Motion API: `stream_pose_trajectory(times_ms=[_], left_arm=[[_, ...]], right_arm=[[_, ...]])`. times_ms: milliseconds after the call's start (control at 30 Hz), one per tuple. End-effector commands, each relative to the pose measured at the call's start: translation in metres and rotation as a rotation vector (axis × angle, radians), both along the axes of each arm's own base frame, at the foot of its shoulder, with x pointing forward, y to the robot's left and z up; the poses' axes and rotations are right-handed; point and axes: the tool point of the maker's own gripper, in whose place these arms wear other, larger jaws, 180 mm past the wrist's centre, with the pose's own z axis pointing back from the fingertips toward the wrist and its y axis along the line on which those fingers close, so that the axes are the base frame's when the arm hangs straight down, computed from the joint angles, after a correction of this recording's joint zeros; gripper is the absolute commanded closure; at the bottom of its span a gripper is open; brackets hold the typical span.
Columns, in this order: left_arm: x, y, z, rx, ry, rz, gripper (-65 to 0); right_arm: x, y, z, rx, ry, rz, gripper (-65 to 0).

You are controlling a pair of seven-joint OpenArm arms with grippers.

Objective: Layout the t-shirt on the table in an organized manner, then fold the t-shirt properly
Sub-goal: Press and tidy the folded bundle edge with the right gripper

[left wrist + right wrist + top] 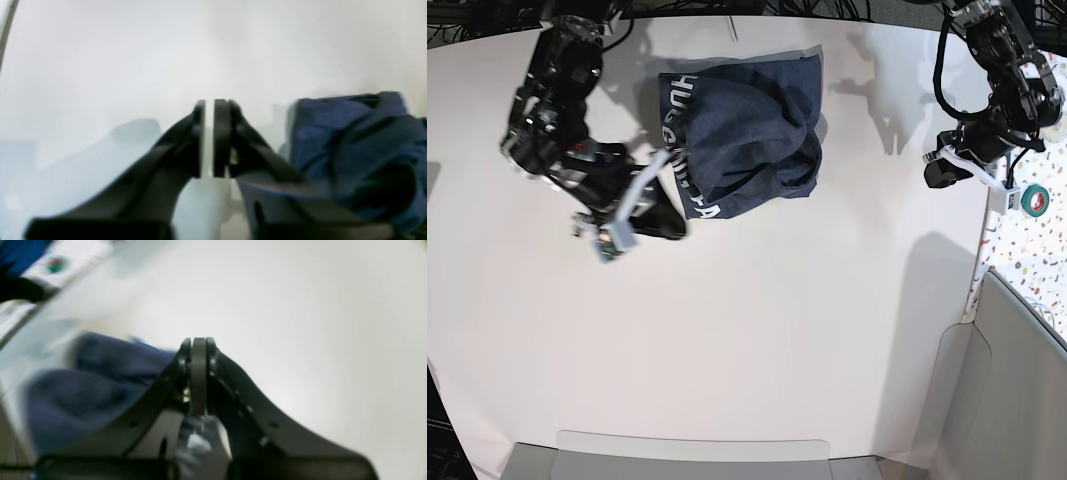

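One t-shirt [745, 140] bunched on table [777, 330], white letters (unreadable); left claw [209, 138] slightly apart; right claw [198, 373] together.

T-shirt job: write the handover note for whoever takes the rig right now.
Left claw: jaws a narrow slit apart, empty, over bare table beside the t-shirt, not touching it.
Right claw: shut, nothing between the jaws, at the shirt's edge.
T-shirt: crumpled heap near the table's far edge, white letters showing along one side.
Done: nothing visible; shirt is neither spread nor folded.
Left: spread it flat, square it up, then fold.
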Motion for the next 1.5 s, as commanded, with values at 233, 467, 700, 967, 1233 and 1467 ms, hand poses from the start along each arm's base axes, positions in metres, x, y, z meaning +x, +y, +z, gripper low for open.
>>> stream_pose_trajectory(times_ms=[233, 467, 700, 967, 1233, 1467], left_arm=[[0.001, -0.054, 0.056, -0.323, -0.191, -0.137, -10.3], [0.003, -0.094, 0.073, -0.450, -0.225, -0.274, -10.6], [-0.027, -0.103, 0.046, -0.463, -0.099, -0.294, -18.5], [-0.052, -0.101, 0.017, -0.504, 0.014, -0.242, -18.8], [-0.058, -0.109, -0.013, -0.637, 0.087, -0.149, -22.1], [-0.058, -0.119, -0.012, -0.655, 0.088, -0.167, -22.0]], right_arm=[[0.003, -0.050, -0.001, -0.147, -0.027, -0.057, 0.0], [-0.007, -0.050, -0.019, -0.202, 0.071, -0.036, 0.0], [-0.014, -0.023, -0.035, -0.202, 0.112, 0.066, 0.0], [-0.035, 0.014, -0.048, -0.222, 0.143, 0.217, 0.0], [-0.055, 0.034, -0.058, -0.250, 0.164, 0.328, 0.0], [-0.082, 0.056, -0.072, -0.317, 0.185, 0.501, 0.0]])
